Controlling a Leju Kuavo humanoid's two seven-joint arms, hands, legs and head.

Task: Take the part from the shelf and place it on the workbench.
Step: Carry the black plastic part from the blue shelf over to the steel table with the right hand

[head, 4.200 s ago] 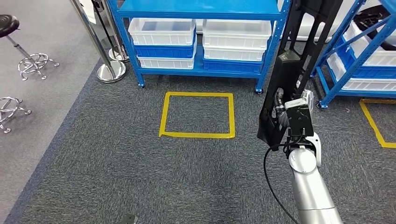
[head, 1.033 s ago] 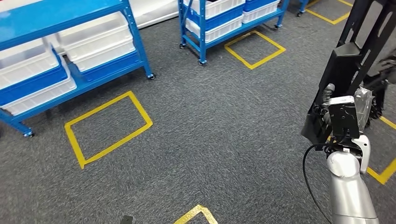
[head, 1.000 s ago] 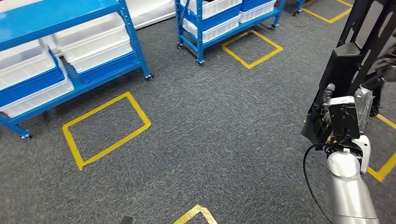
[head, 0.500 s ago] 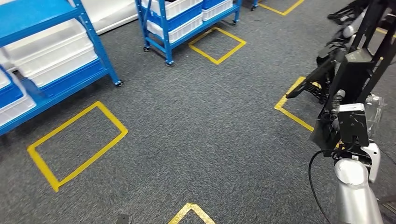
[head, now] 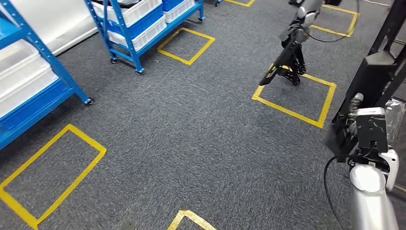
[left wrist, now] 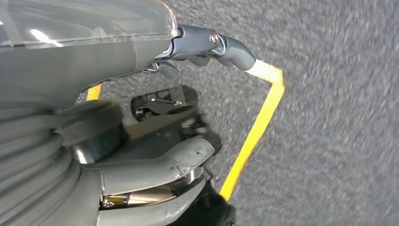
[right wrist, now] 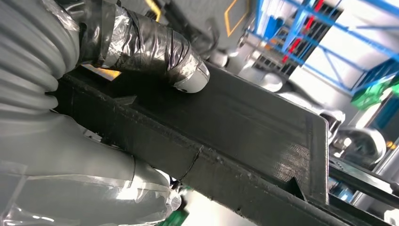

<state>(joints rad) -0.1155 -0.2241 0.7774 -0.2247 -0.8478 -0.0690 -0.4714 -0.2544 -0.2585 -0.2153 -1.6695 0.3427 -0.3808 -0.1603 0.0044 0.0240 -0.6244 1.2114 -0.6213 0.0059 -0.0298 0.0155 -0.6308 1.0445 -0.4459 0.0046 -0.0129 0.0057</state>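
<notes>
A long black frame-like part (head: 378, 72) stands upright at the right of the head view, and my right hand (head: 368, 129) grips its lower end. In the right wrist view the taped thumb (right wrist: 141, 47) presses on the part's flat black face (right wrist: 244, 136), with the palm under it. My left hand (left wrist: 141, 47) hangs over the grey carpet with its fingers apart and nothing between them.
Blue shelves with white and blue bins stand at the back (head: 139, 19) and the far left (head: 28, 81). Yellow tape squares (head: 186, 43) mark the carpet. Another silver arm holds a black frame (head: 287, 62) over a taped square (head: 297, 96) ahead on the right.
The camera has turned: shelves and taped squares slid left, and the square with the other arm came into view. My right hand still holds the part upright.
</notes>
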